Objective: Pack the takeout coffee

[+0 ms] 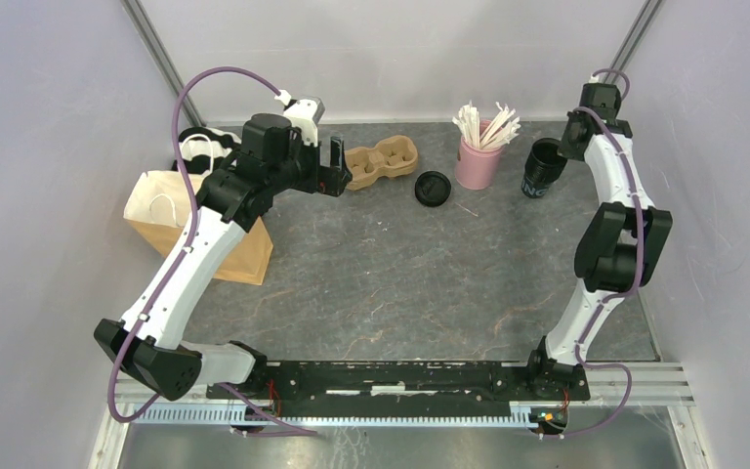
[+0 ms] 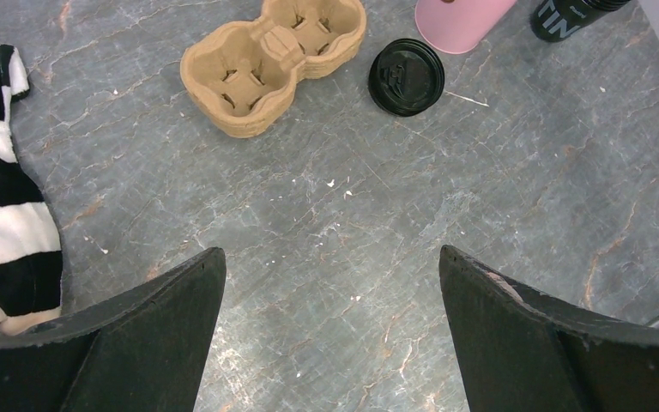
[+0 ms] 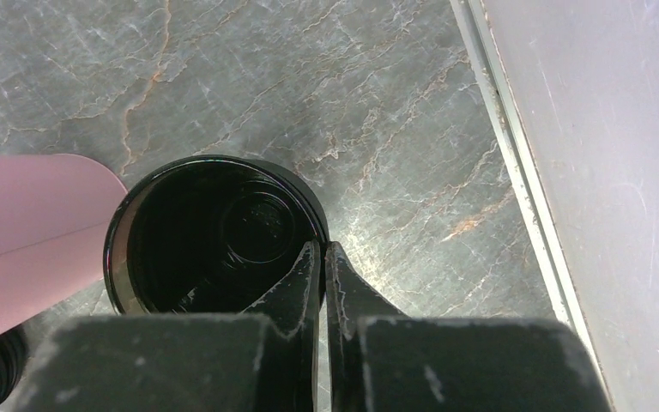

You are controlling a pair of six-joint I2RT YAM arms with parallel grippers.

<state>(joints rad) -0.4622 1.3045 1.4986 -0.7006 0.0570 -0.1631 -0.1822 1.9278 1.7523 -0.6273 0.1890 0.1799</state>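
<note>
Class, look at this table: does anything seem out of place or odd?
The black cup has no lid; the right hand pinches its open rim. A black lid lies loose on the table, on the pink cup's other side.

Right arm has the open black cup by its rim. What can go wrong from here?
The right gripper pinches only the thin rim of the black cup, so the cup may slip or swing when lifted. The pink cup stands close beside it, and a sideways move could knock it. The lid lies apart, so the cup would travel open.

Pink cup (image 1: 477,164) just beside black cup (image 1: 544,168)
</note>
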